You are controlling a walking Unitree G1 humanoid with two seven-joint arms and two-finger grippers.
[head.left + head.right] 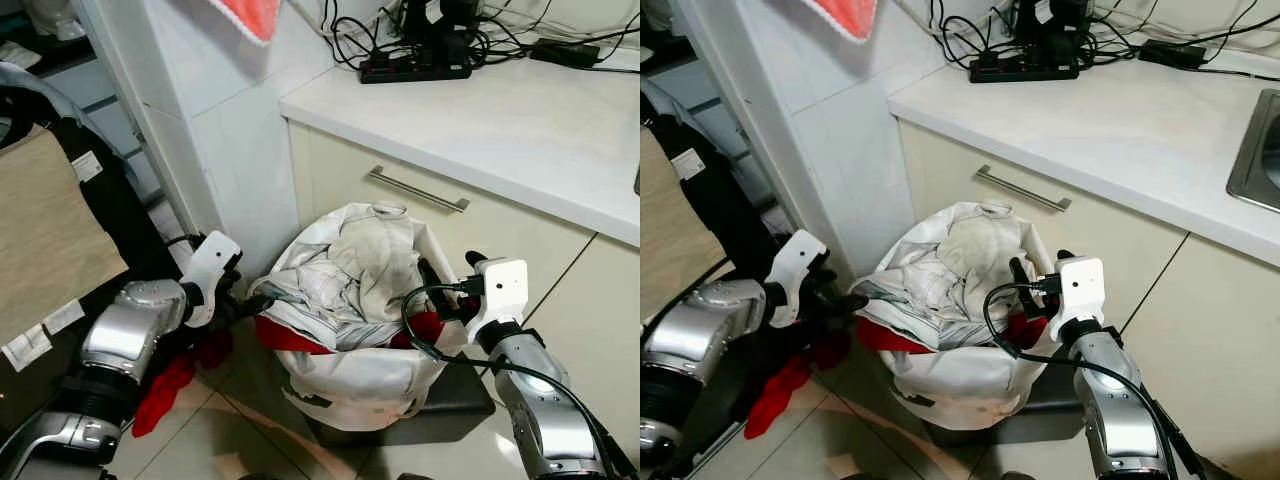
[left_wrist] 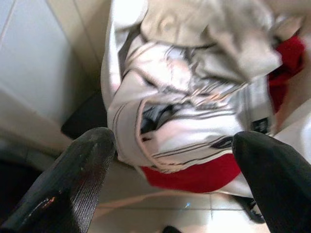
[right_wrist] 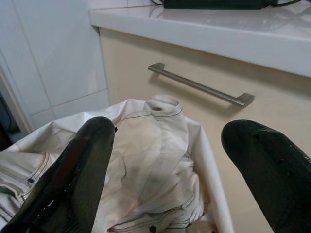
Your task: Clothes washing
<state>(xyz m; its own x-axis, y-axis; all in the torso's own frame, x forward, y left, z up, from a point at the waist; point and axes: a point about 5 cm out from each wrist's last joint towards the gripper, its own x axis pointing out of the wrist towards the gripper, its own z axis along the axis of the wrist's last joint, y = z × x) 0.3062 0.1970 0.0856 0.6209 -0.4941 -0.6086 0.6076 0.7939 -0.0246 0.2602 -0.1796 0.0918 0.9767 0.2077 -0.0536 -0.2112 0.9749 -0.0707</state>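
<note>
A white laundry bag stands on a dark box in front of me, against a cream cabinet drawer with a metal bar handle. It is heaped with pale crumpled clothes, and a red garment shows beneath them at the rim. My left end effector sits just beside the bag's left edge, fingers spread wide around nothing, pointed at a striped white fold. My right end effector hovers at the bag's right rim, also wide open and empty, facing a collared white shirt. More red cloth lies on the floor near my left arm. Above the drawer is a white counter carrying a black power strip with tangled cables.
</note>
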